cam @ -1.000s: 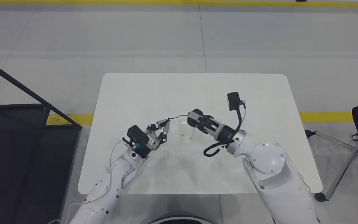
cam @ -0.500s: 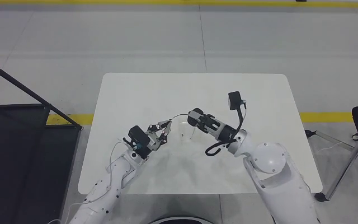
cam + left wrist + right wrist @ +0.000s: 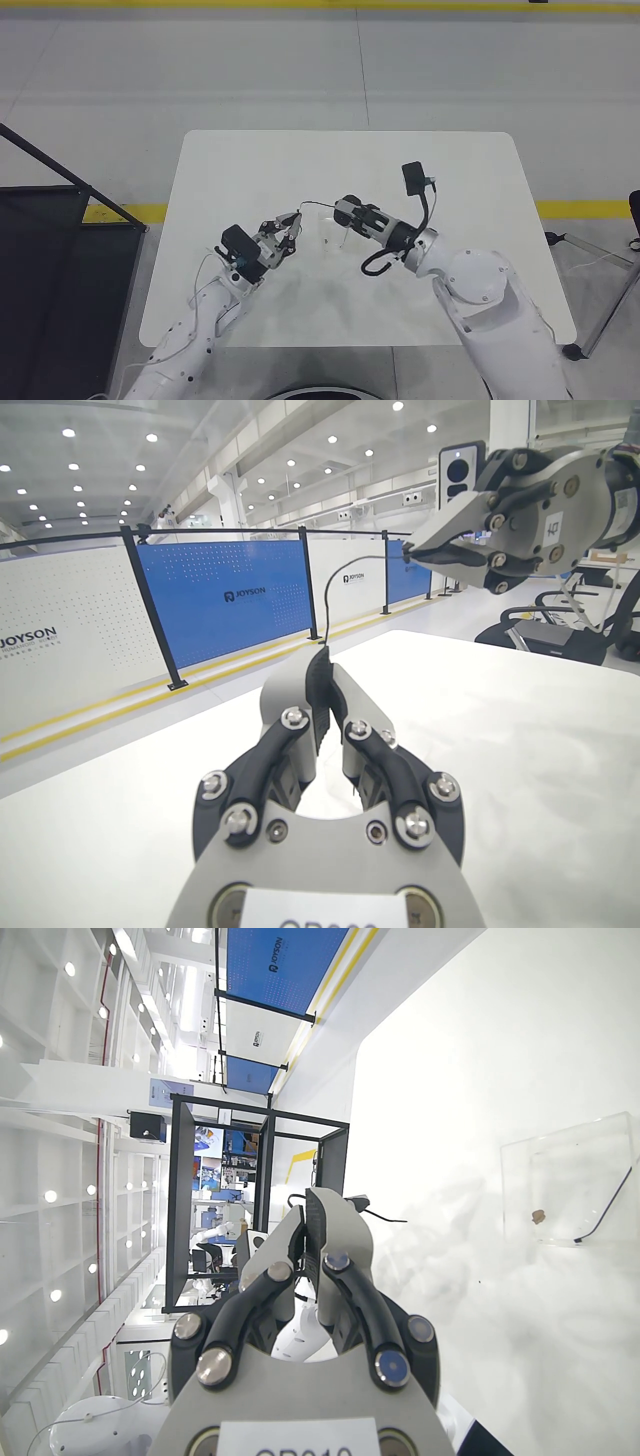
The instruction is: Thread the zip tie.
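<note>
My left claw (image 3: 322,657) clamped on one end of black zip tie (image 3: 325,605), right claw (image 3: 414,550) clamped on the other; tie arcs between, above table (image 3: 450,190).

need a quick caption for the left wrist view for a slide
Left gripper and right gripper each pinch one end of a thin black zip tie arching above the white table.
</note>
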Tool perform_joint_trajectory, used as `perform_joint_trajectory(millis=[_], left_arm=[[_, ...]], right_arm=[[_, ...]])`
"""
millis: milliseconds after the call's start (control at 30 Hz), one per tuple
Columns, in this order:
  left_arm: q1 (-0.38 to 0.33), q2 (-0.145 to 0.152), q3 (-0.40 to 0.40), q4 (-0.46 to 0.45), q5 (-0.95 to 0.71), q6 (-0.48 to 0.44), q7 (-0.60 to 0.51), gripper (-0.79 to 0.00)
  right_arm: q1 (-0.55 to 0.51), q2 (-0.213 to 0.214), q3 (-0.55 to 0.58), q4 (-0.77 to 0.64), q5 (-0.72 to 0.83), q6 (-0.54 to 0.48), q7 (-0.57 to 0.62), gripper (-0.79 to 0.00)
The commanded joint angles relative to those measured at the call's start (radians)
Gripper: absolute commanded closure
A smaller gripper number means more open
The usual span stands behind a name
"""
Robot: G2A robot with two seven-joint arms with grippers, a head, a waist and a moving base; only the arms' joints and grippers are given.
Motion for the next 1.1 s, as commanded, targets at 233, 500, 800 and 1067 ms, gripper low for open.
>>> perform_joint_trajectory(millis=[233,500,800,1067], left_arm=[[0.004,-0.003,-0.005,0.0,-0.015,0.004,0.026,0.0],[0.008,-0.005,-0.008,-0.002,-0.023,0.004,0.042,0.0],[0.009,-0.007,-0.011,-0.001,-0.027,0.005,0.048,0.0],[0.007,-0.01,-0.012,0.003,-0.029,0.007,0.05,0.0]], right_arm=[[0.011,-0.001,-0.01,0.0,-0.021,0.035,0.005,0.0],[0.036,-0.004,-0.039,0.003,-0.069,0.103,0.005,0.0],[0.056,-0.005,-0.062,0.007,-0.109,0.138,0.016,0.0],[0.064,-0.003,-0.085,0.007,-0.174,0.129,0.043,0.0]])
